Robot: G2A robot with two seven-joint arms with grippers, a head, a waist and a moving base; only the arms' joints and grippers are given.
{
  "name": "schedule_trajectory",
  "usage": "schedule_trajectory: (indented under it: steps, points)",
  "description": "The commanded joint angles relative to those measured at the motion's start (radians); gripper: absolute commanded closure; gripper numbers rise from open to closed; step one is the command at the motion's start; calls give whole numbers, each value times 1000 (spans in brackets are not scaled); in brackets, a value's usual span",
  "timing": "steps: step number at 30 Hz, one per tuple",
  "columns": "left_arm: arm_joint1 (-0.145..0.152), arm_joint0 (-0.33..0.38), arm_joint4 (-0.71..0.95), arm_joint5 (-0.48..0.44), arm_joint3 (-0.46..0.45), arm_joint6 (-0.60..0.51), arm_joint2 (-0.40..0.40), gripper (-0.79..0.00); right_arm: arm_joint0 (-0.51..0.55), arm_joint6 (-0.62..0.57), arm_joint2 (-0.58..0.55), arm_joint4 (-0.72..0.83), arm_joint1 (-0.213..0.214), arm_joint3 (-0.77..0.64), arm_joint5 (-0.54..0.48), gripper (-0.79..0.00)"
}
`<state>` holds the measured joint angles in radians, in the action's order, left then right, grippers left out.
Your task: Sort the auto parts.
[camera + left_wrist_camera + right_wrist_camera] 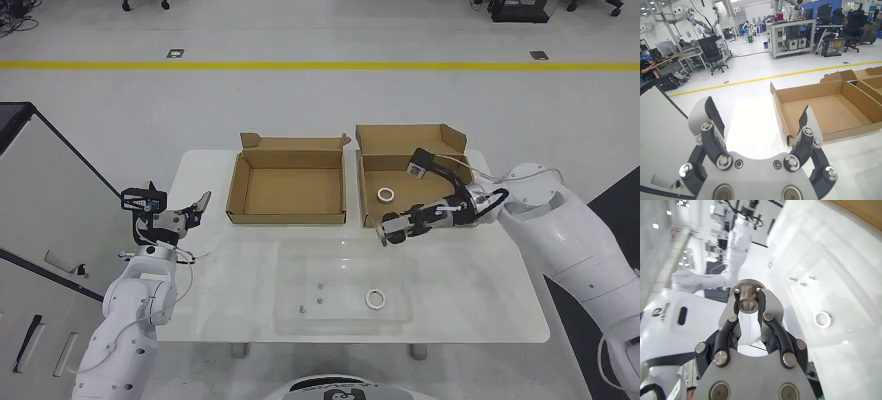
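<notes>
Left jaws stand wide open and empty above the left edge of the surface (230, 290), probably parked clear of the work. Next you meet the left box (287, 185), bare inside and likely reserved for one part type. On the robot's side of the boxes lies the tray (345, 320), the supply. It holds one ring (376, 298) and three bolts (318, 291). Right jaws are clamped on the sleeve of one bushing (746, 298), flange outward, between the tray and the right box (415, 145), apparently for delivery. That box holds a second ring (386, 194). Your count is two boxes, two rings, three bolts, one bushing.
</notes>
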<state>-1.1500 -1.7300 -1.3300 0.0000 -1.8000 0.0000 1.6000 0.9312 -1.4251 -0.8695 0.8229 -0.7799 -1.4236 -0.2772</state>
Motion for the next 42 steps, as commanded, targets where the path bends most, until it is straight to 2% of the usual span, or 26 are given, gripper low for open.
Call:
schedule_trajectory:
  steps: [1, 4, 7, 17, 24, 38, 42]
  points:
    - [0, 0, 0, 0, 0, 0, 0, -785, 27, -46, -8, 138, -5, 20, -25, 0]
    - [0, 0, 0, 0, 0, 0, 0, -785, 41, -104, -9, 307, -25, 13, -14, 0]
    - [0, 0, 0, 0, 0, 0, 0, -785, 40, -111, -5, 412, -47, -33, -7, 0]
    - [0, 0, 0, 0, 0, 0, 0, -785, -18, -111, 32, 621, -98, -226, 3, 0]
    - [0, 0, 0, 0, 0, 0, 0, -785, -78, -111, 70, 669, -132, -295, 52, 0]
    - [0, 0, 0, 0, 0, 0, 0, -785, -78, -111, 70, 669, -132, -295, 52, 0]
    - [0, 0, 0, 0, 0, 0, 0, -785, -52, -64, 60, 681, -138, -330, 84, 0]
